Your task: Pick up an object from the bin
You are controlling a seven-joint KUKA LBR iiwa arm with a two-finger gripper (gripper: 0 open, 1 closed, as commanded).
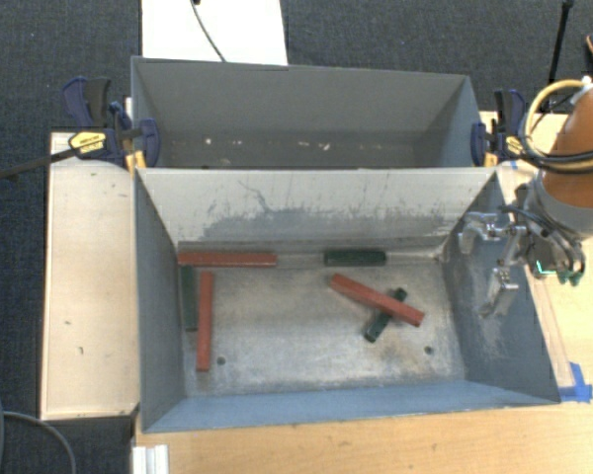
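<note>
My gripper point(498, 286) hangs over the bin's right sloping wall, above the floor and with nothing seen in it. The things nearest to it lie to its left on the bin floor. A red stick point(374, 298) lies slanted there, its right end pointing toward the right wall. It crosses over a short dark green stick point(383, 318). A second dark green stick point(355, 258) lies flat along the foot of the back wall.
At the bin's left, a long red stick point(227, 259) lies along the back wall. Below it a red stick point(205, 321) and a dark green stick point(189, 299) lie side by side, running front to back. The arm comes in from the right rim.
</note>
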